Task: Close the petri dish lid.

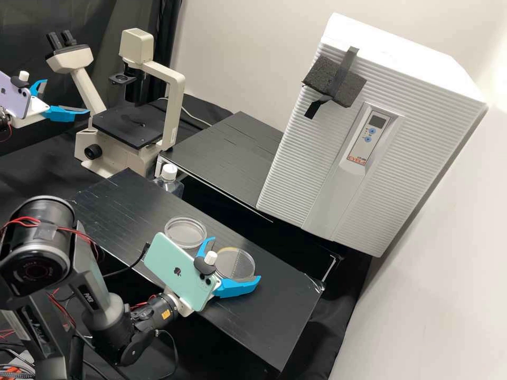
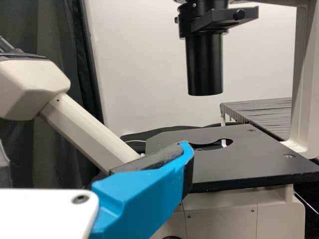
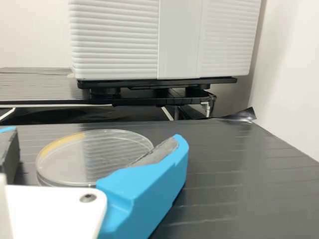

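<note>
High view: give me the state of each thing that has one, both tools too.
Left tool: open
Right tool: open, petri dish between its fingers
Petri dish: flat; cannot tell if covered
Other petri piece: flat, apart from it
Bottle: upright, cap on
Microscope: upright
Foam block: taped to the white cabinet

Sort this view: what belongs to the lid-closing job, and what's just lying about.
For the job:
right gripper
clear dish piece between its fingers
second clear dish piece

Just there:
microscope
white cabinet
capped bottle
left gripper
</note>
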Available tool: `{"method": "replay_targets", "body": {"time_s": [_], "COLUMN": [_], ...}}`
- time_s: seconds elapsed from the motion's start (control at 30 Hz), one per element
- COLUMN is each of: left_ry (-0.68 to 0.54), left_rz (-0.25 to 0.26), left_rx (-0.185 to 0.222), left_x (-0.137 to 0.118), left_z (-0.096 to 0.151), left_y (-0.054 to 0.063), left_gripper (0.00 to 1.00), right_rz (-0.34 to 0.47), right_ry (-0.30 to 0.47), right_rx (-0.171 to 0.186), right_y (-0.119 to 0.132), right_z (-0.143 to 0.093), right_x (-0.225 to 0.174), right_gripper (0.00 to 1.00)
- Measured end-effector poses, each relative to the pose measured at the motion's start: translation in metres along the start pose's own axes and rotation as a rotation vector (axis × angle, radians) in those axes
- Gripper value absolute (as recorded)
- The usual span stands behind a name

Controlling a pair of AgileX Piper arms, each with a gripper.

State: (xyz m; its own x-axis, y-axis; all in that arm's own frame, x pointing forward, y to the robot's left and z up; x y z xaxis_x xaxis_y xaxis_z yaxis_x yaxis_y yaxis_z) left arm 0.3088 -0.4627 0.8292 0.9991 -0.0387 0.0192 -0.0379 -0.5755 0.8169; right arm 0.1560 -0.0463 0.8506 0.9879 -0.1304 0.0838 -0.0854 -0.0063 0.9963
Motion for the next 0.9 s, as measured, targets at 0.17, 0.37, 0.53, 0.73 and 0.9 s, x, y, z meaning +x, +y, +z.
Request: {"method": "replay_targets", "body": {"time_s": [0.17, 0.37, 0.53, 0.73, 0.9], "left_ry": [0.0, 0.0, 0.0, 0.0, 0.0], "left_rz": [0.0, 0.0, 0.0, 0.0, 0.0], "left_rx": [0.0, 0.0, 0.0, 0.0, 0.0], "left_x": [0.0, 0.0, 0.0, 0.0, 0.0], "left_z": [0.0, 0.0, 0.0, 0.0, 0.0], "left_y": [0.0, 0.0, 0.0, 0.0, 0.0], "left_gripper": [1.0, 1.0, 1.0, 1.0, 1.0], "right_rz": [0.002, 0.001, 0.0, 0.002, 0.002], "right_ry": [-0.001, -0.002, -0.004, -0.002, -0.002], "right_rx": [0.001, 0.003, 0.008, 0.004, 0.004], "right_y": [0.0001, -0.0001, -0.0008, -0.0009, -0.0009], "right_z": [-0.0001, 0.0002, 0.0009, 0.0005, 0.0005], "right_x": [0.0001, 0.0002, 0.001, 0.0012, 0.0012], "right_gripper": [0.0, 0.0, 0.0, 0.0, 0.0]}}
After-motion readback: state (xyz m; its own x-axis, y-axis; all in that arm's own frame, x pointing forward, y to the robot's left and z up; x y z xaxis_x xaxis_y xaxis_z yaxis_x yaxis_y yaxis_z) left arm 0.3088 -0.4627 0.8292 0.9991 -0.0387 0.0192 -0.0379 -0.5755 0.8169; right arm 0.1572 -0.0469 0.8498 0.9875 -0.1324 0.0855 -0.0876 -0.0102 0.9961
